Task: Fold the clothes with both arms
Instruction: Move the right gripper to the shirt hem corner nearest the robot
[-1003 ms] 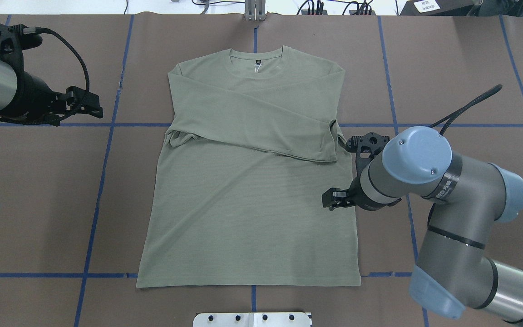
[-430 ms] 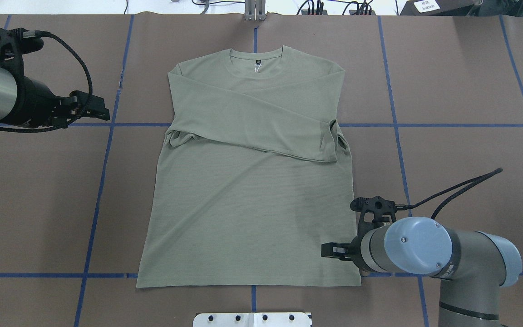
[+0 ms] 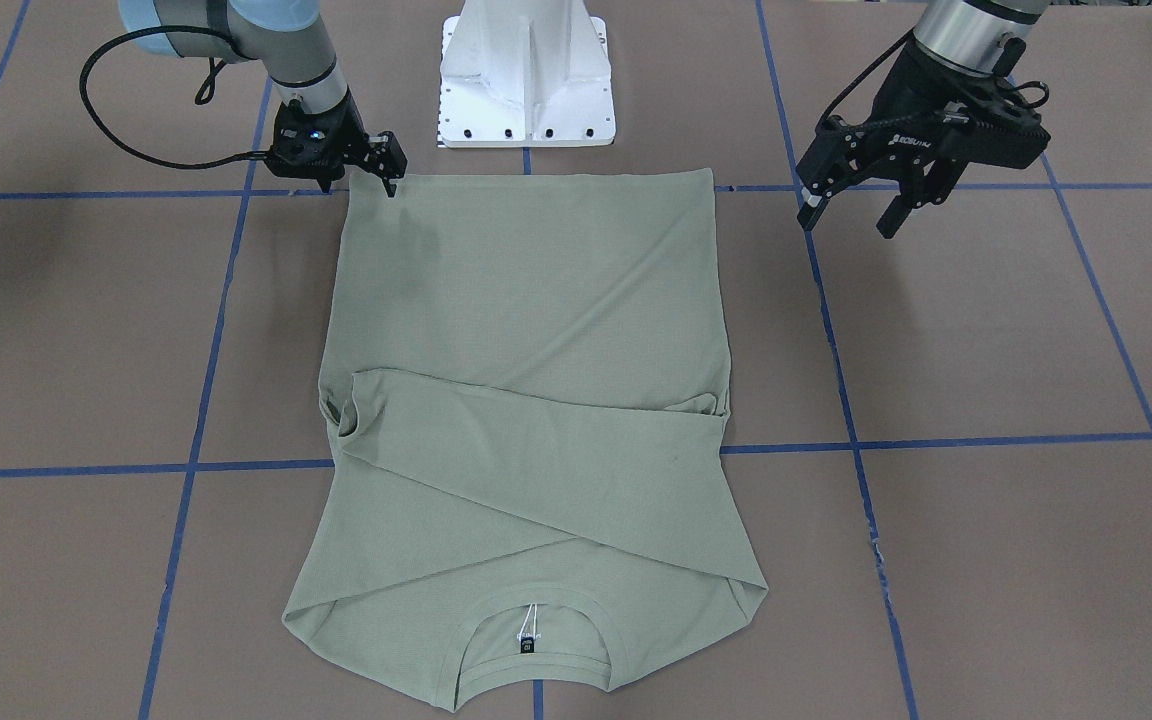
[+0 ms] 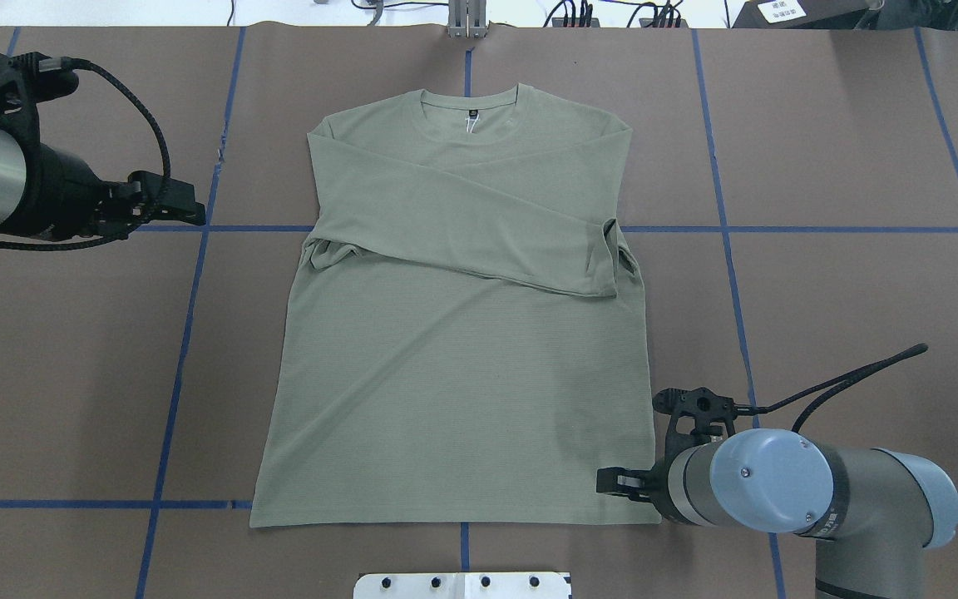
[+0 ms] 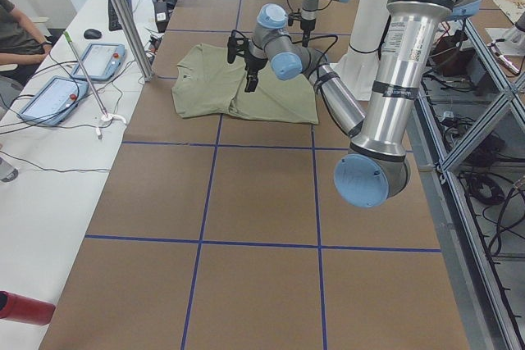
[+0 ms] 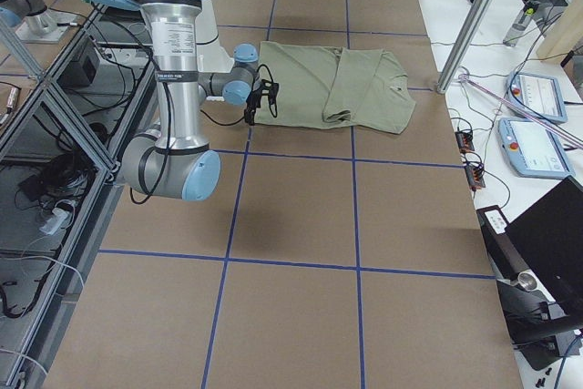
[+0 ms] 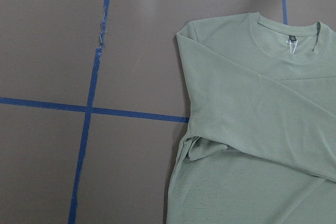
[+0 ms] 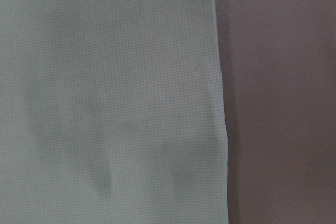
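Sage-green shirt (image 4: 454,374) on brown table (image 4: 845,150), pedestal (image 3: 526,70) beside hem, left end effector (image 3: 846,224) wide, right end effector (image 3: 389,176) wide.

We show the shirt (image 4: 454,374) in uniform pale sage green with a fine horizontal rib; directly under the jaws of the black right gripper (image 4: 609,483) the knit reads as a minute grid. Its neck label (image 4: 472,112), well away from both jaws, is black. Below the jaws of the black left gripper (image 3: 846,222), the table (image 4: 845,125) is matt brown, ruled with blue tape lines (image 4: 853,230). Behind the right jaws, the joint cap (image 4: 770,478) is light blue.
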